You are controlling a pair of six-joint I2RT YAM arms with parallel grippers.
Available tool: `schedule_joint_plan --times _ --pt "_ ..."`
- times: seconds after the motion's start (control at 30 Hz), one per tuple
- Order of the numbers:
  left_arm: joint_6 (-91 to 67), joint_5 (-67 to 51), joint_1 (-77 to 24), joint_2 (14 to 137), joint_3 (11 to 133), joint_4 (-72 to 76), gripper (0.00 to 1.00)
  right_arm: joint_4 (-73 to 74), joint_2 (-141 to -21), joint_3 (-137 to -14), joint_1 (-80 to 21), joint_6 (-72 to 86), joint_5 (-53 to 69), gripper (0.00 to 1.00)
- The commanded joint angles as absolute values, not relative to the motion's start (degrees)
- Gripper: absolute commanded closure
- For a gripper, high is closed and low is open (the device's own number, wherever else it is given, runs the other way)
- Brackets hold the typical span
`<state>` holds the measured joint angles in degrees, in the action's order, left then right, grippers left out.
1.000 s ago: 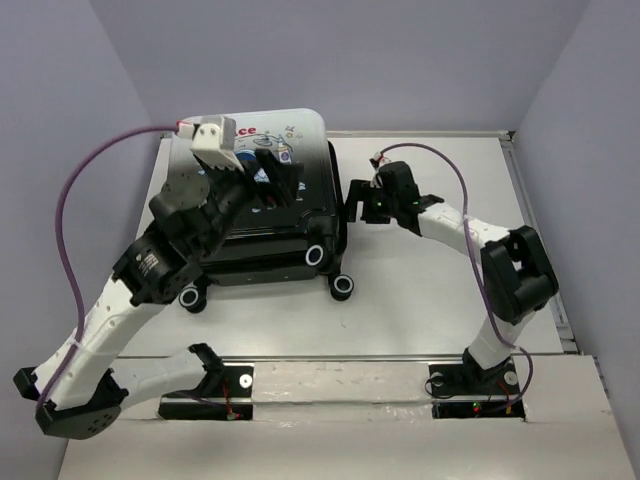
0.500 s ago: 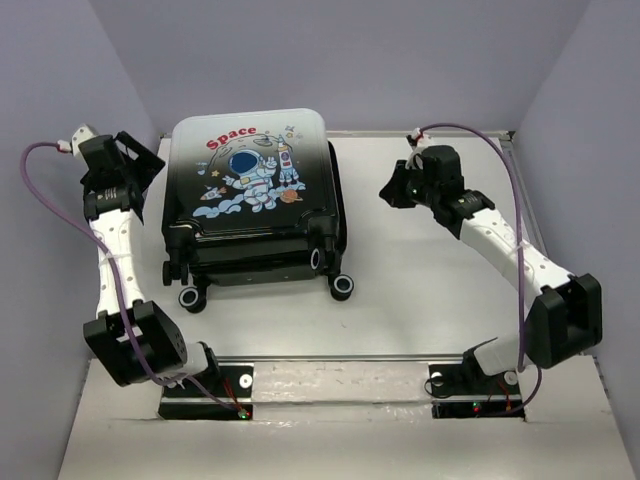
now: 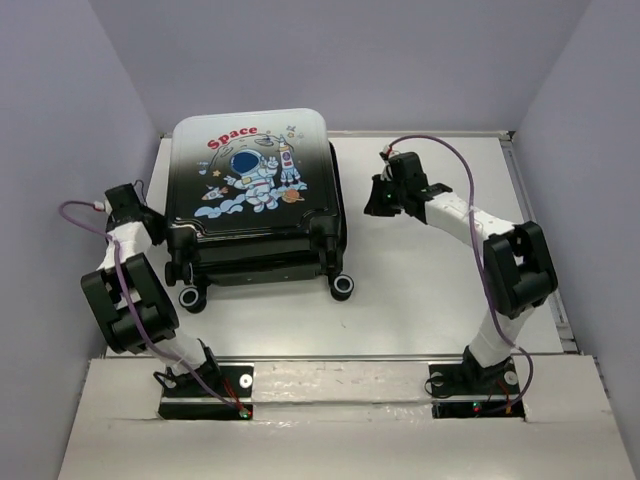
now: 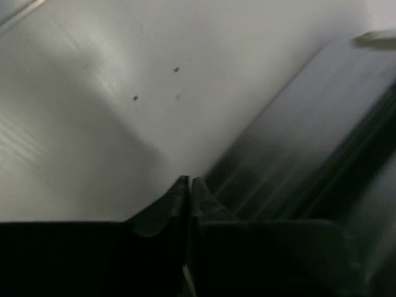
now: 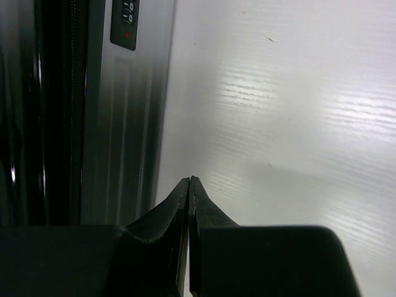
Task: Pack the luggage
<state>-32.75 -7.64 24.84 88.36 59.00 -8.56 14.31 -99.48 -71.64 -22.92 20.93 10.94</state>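
Observation:
The luggage (image 3: pixel 250 190) lies flat and closed on the white table, its astronaut and red "Space" print facing up and its black wheels toward the arms. My left gripper (image 3: pixel 148 214) sits low beside its left side, apart from the shell. In the left wrist view the left gripper (image 4: pixel 189 181) has its jaws pressed together with nothing between them, and the dark shell (image 4: pixel 309 154) is to their right. My right gripper (image 3: pixel 378 200) is just off the luggage's right side. The right gripper (image 5: pixel 189 179) is shut and empty beside the silver shell (image 5: pixel 127 136) and its combination lock (image 5: pixel 124 25).
The white table (image 3: pixel 440 290) is boxed in by grey walls at the left, back and right. The two arm bases (image 3: pixel 205 385) (image 3: pixel 475 385) stand at the near edge. A purple cable (image 3: pixel 445 160) loops above the right arm.
The left arm came off the top of the luggage, swung out left and dropped beside its left side. The right arm drew back toward its right side. Both grippers closed.

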Motion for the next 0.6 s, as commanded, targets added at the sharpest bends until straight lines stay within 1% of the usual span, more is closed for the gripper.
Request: schedule_joint_plan --times 0.0,0.03,0.17,0.3,0.4,0.47,0.5,0.57 --pt "-34.9 -15.7 23.3 84.9 52.0 -4.9 0.92 10.5 -104.6 -77.8 -25.5 22.7 10.8 0.93" --pt "-36.3 -16.6 22.5 83.9 48.4 -2.5 0.94 10.4 -105.7 -79.3 -25.5 22.8 11.0 0.93" --pt "-38.7 -17.8 15.8 77.0 40.5 1.0 0.94 8.5 -109.9 -83.1 -26.1 23.6 13.3 0.93" --pt "-42.6 -17.1 9.7 68.5 32.6 3.6 0.94 9.9 -111.4 -87.0 -25.6 19.9 13.9 0.93" --pt "-48.1 -14.7 -2.1 60.8 25.3 5.6 0.94 10.1 -110.4 -87.6 -20.5 18.1 18.4 0.93" --pt "-50.8 -12.9 -6.9 57.7 23.1 6.1 0.94 11.8 -110.0 -88.5 -18.1 17.4 20.5 0.93" --pt "-53.2 -9.7 -12.5 54.2 21.2 5.9 0.94 12.7 -110.0 -90.4 -16.0 16.4 21.3 0.93" --pt "-55.4 -6.4 -16.7 50.8 20.0 4.9 0.94 16.2 -110.0 -92.6 -14.2 15.6 20.6 0.89"
